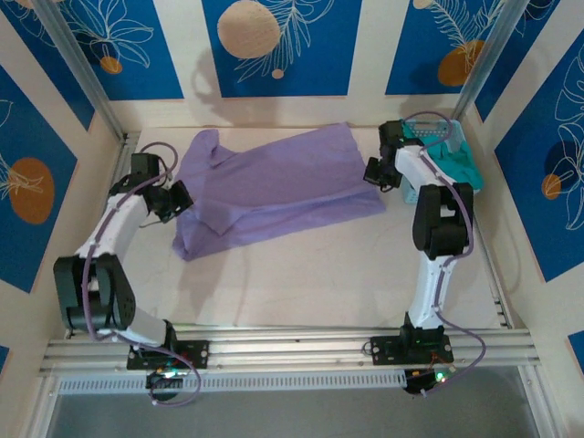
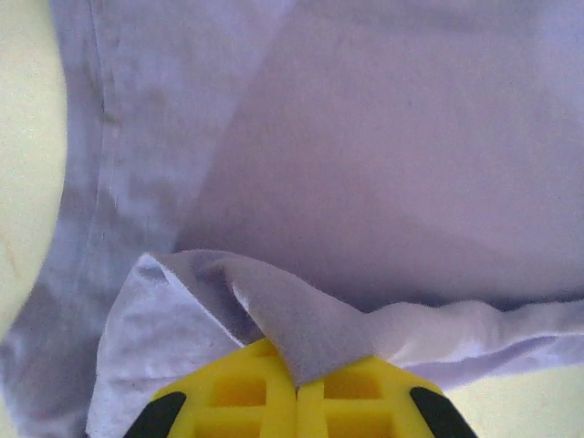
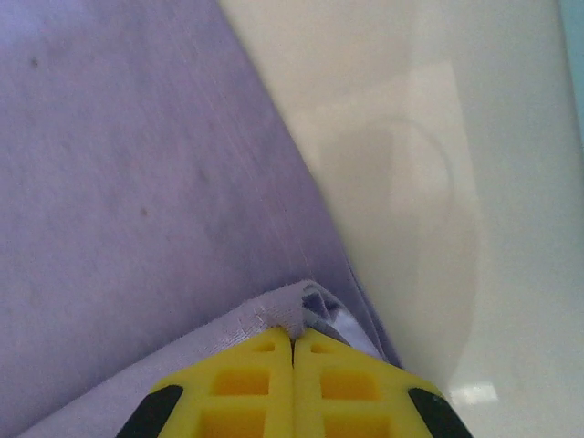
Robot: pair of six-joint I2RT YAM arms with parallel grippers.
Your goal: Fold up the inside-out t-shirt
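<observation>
Left gripper at nine o'clock of the t-shirt and right gripper at three each clench its edge, apparently to spread it for folding.

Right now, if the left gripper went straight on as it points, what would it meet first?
The shirt, probably: the left gripper pinches a fold, and more cloth lies straight ahead.

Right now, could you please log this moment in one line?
left hand: shut on t-shirt | right hand: shut on t-shirt | t-shirt: spread on table
</observation>
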